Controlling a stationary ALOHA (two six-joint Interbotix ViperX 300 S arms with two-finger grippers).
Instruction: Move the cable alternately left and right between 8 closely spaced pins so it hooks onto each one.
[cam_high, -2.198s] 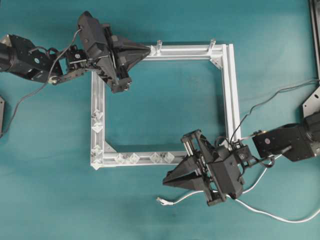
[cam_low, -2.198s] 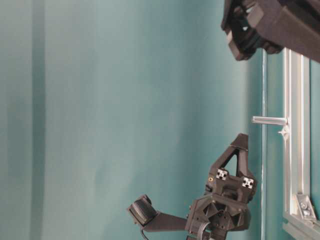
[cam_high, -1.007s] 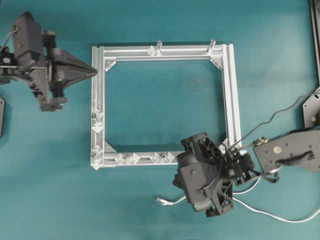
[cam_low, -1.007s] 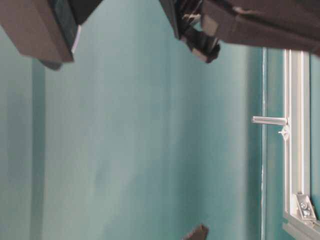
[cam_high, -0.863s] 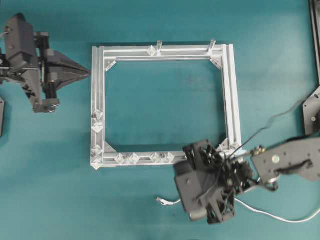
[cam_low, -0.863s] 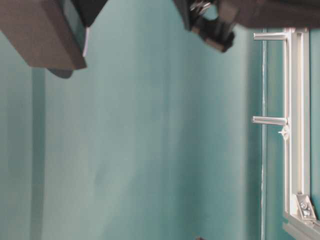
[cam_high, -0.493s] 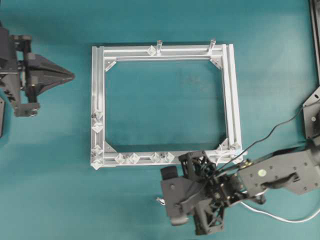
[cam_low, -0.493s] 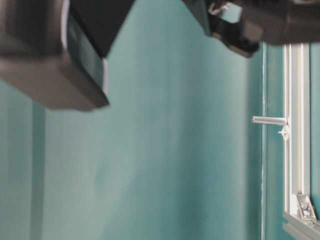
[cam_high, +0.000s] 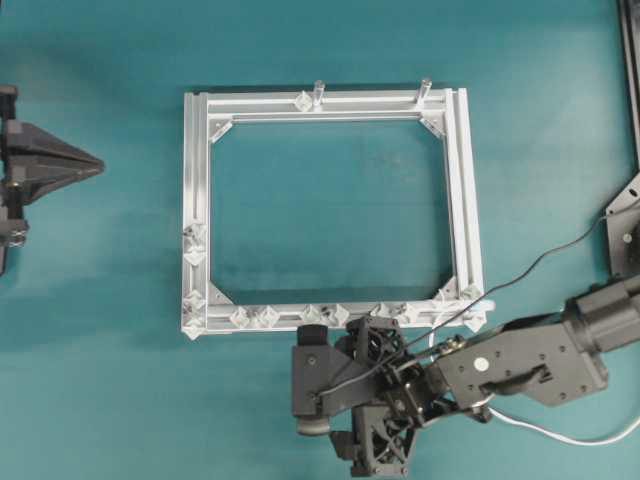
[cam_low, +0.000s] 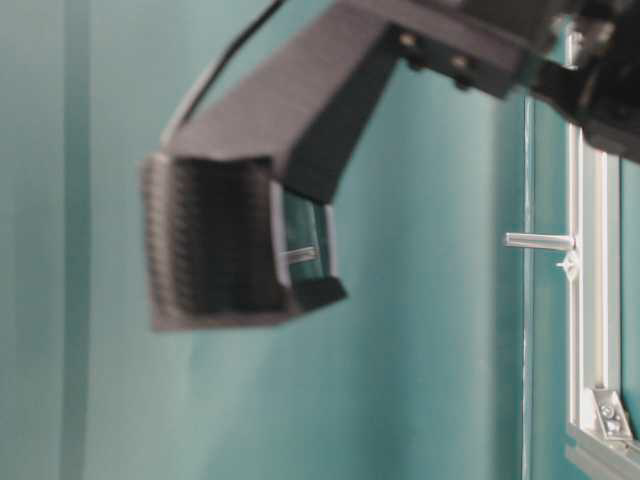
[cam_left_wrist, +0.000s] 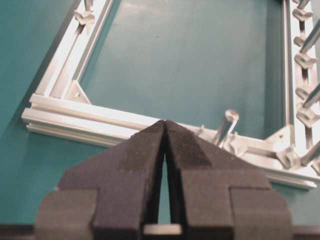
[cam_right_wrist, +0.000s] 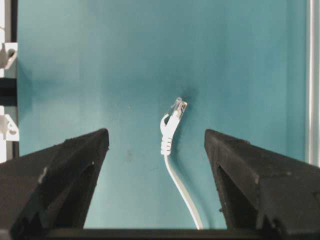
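Observation:
The white cable (cam_right_wrist: 172, 165) lies on the teal table, its pale plug (cam_right_wrist: 177, 107) pointing away from me. My right gripper (cam_right_wrist: 156, 134) hangs over it, open wide. The cord runs between the fingers and touches neither. In the overhead view that gripper (cam_high: 335, 400) covers the plug; only the cable's (cam_high: 560, 432) tail shows at the right. The pins (cam_high: 268, 317) stand along the frame's near rail and left rail, with some at the left edge (cam_right_wrist: 7, 127) of the right wrist view. My left gripper (cam_high: 95, 162) is shut and empty, far left of the frame, fingertips pressed together (cam_left_wrist: 164, 122).
The square aluminium frame (cam_high: 465, 200) lies flat mid-table. Two grey posts (cam_high: 318, 90) (cam_high: 425, 88) stand on its far rail. My right arm (cam_high: 530, 360) reaches in from the right, trailing black wires. In the table-level view the right gripper (cam_low: 240, 240) fills the foreground.
My right gripper has opened from shut and moved left and down, covering the cable's plug end. The left arm has drawn back to the far left, away from the frame.

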